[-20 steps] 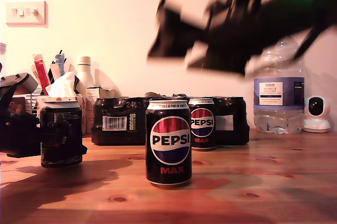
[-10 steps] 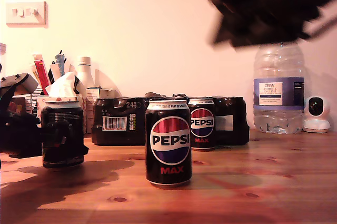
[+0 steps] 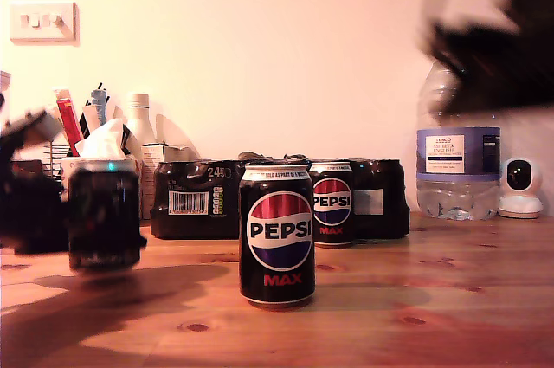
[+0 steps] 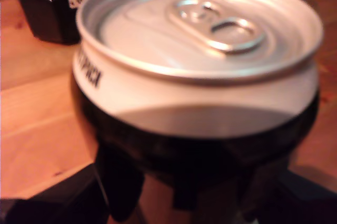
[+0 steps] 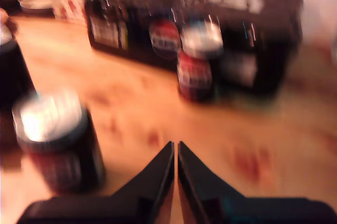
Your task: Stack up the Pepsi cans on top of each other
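Note:
Three Pepsi cans show in the exterior view. One Pepsi can (image 3: 277,234) stands upright at the middle front of the wooden table (image 3: 415,299), logo facing the camera. A second (image 3: 331,203) stands just behind it. The third (image 3: 104,190), blurred, is at the exterior view's left with my first gripper (image 3: 102,234) shut on it. The first wrist view fills with its silver top (image 4: 210,29), dark fingers (image 4: 118,182) clasping its sides. My second gripper (image 5: 175,146) is shut and holds nothing. It is a dark blur (image 3: 498,61) high at the exterior view's right, over a water bottle.
A black shrink-wrapped multipack (image 3: 195,199) lies behind the cans. A large clear water bottle (image 3: 459,169) and a small white camera (image 3: 521,186) stand at the exterior view's back right. Tissues, bottles and pens (image 3: 104,138) crowd the back left.
The second arm has swung across the top of the exterior view, from the middle to the right. The can in my first gripper has gone blurred and sits slightly higher.

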Controlling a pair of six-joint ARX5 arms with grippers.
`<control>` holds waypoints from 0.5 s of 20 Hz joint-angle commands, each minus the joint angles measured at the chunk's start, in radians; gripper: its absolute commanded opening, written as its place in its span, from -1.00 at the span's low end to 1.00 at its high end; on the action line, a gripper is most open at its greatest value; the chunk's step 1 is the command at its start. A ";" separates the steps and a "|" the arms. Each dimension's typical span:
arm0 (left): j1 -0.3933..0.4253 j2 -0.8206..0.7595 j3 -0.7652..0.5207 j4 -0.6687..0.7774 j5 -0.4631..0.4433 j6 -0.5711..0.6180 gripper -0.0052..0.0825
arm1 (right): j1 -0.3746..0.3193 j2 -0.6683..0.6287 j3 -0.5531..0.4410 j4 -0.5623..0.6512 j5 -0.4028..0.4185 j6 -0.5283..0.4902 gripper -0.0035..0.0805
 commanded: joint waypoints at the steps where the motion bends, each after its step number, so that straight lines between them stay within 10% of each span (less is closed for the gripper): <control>1: -0.014 -0.094 0.005 -0.005 0.011 0.004 -0.12 | 0.002 -0.041 -0.048 0.026 0.010 0.015 -0.95; 10: -0.088 -0.414 0.006 -0.254 0.010 0.047 -0.12 | 0.002 -0.188 -0.100 -0.078 0.037 0.033 -0.95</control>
